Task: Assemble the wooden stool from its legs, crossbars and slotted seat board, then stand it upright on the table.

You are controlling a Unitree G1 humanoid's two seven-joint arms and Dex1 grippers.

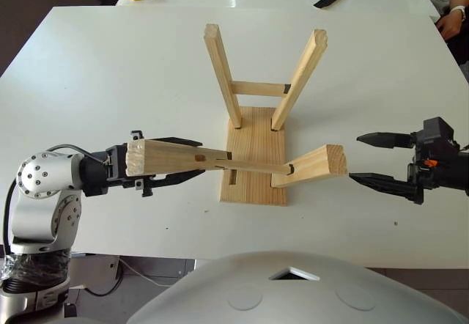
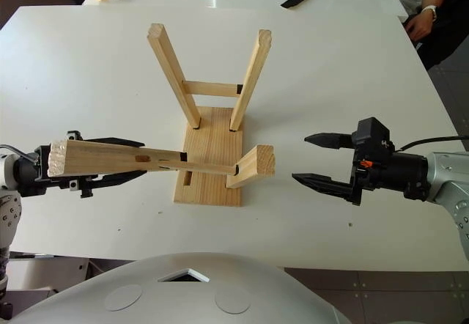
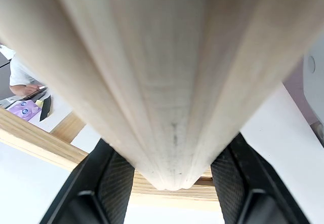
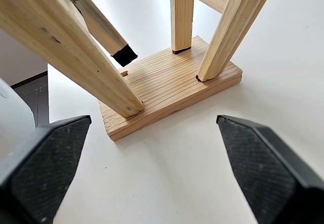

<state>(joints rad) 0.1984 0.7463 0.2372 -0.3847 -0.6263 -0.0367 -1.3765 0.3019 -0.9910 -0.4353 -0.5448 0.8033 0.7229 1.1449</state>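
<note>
**One-sided hold on a leg not yet slotted in**

The left end effector (image 1: 204,157) is clamped across the gripped leg (image 1: 176,157), with its pads on the leg's two flanks in the left wrist view. It holds that leg tilted low over the seat board (image 1: 256,148). A thin crossbar (image 1: 256,166) reaches towards this leg from the free leg (image 1: 311,166), whose lower end is slotted into the board near its right edge. The right end effector (image 1: 355,158) hangs wide open just beyond the free leg's outer end, gripping nothing.

The main risk is the crossbar joint. A twist of the left wrist could put the crossbar and the gripped leg's socket out of line, and I cannot tell how firmly, if at all, the crossbar's end is seated there. An open slot (image 1: 233,179) shows beside the gripped leg. Lowering the gripped leg off-line would likely jam the leg end on the board's face.

The board lies loose on the desk (image 1: 110,67). A sideways push could slide it and tip the standing leg pair (image 1: 256,88) at its far end. A late or off-centre closing on the right could knock the free leg out of the board.
</note>
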